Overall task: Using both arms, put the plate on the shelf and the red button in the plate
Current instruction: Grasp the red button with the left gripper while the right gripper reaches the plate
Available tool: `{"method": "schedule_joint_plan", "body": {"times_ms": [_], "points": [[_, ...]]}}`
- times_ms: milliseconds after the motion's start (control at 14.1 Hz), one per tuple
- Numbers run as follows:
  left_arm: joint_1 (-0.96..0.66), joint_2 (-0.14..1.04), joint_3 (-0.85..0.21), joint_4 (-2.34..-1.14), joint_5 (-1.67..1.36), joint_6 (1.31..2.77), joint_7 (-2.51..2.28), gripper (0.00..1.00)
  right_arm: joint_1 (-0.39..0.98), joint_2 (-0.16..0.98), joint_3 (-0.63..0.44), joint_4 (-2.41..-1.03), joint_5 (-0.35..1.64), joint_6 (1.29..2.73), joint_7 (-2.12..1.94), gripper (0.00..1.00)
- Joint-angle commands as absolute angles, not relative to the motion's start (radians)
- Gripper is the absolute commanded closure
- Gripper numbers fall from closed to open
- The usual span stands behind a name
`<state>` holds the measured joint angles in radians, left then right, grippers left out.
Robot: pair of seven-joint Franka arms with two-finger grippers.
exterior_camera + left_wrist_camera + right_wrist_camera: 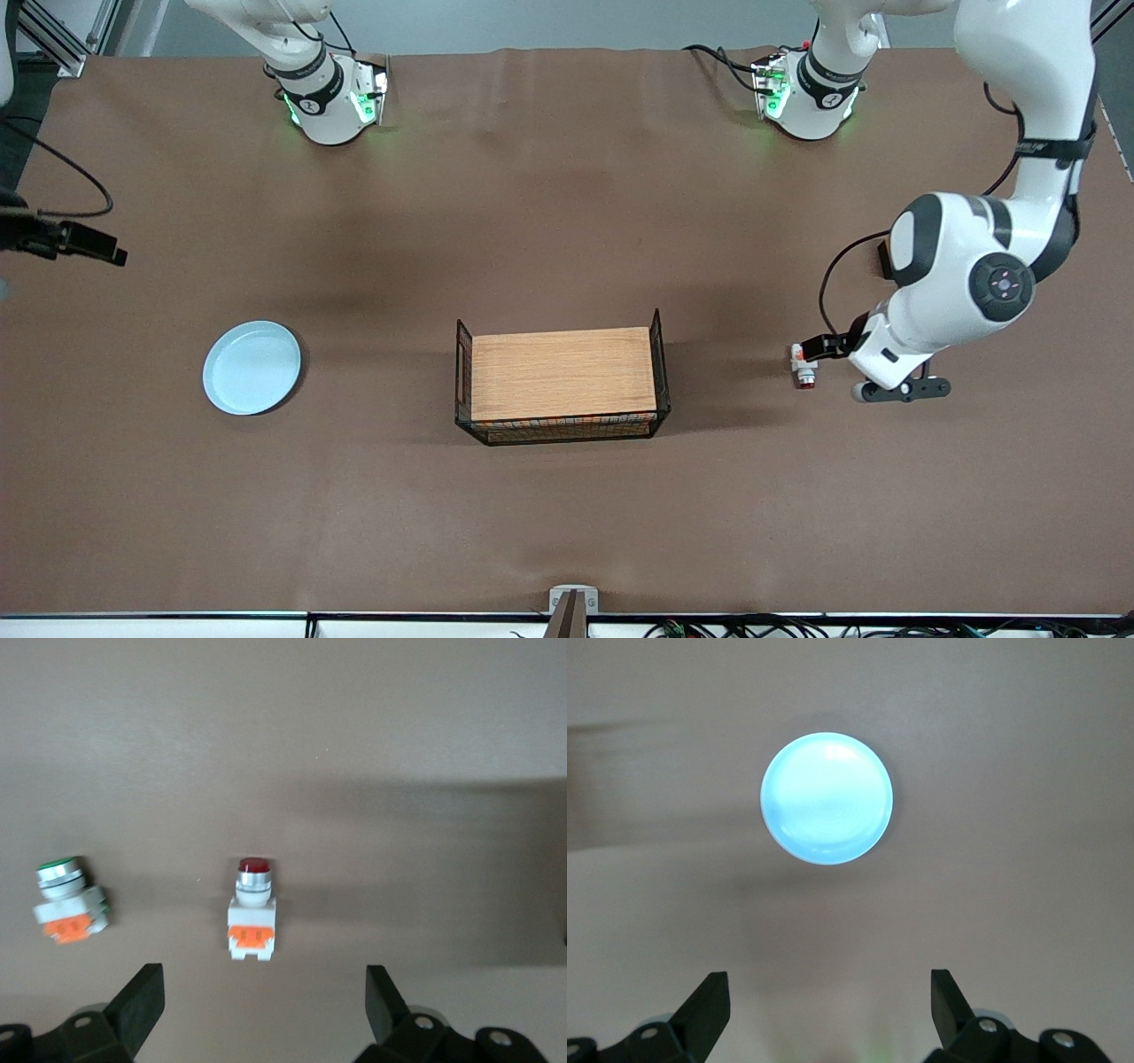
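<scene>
Lying flat, red button [804,366] points its tip toward the front camera; both claws gape wide.

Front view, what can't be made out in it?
- Left gripper, open over the red button: mostly hidden by its own arm.
- Right gripper, open at the right arm's end of the table: cut off by the picture's edge.
- Green button: hidden under the left arm, shown only by the left wrist view.
- Basket's inside: covered by the board.
</scene>
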<state>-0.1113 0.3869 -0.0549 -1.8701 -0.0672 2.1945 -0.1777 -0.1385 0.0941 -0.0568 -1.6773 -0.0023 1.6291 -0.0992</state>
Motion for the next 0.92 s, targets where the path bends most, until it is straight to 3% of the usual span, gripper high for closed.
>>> {"method": "schedule_joint_plan", "body": {"times_ms": [0,355,852], "points": [[-0.115,0.448,-0.054,-1.864,-0.003,2.253,-0.179,0.00,-0.185,0.178,-0.048,-1.635,-0.005,1.666,-0.158,0.00],[-0.117,0.528,-0.054,-1.864,0.014,2.313,-0.179,0.00,-0.212,0.204,-0.048,-1.756,-0.003,1.853,-0.189,0.00],[-0.118,0.572,-0.054,-1.865,0.014,2.324,-0.179,0.00,-0.224,0.238,-0.046,-2.005,-0.002,2.267,-0.192,0.00]]}}
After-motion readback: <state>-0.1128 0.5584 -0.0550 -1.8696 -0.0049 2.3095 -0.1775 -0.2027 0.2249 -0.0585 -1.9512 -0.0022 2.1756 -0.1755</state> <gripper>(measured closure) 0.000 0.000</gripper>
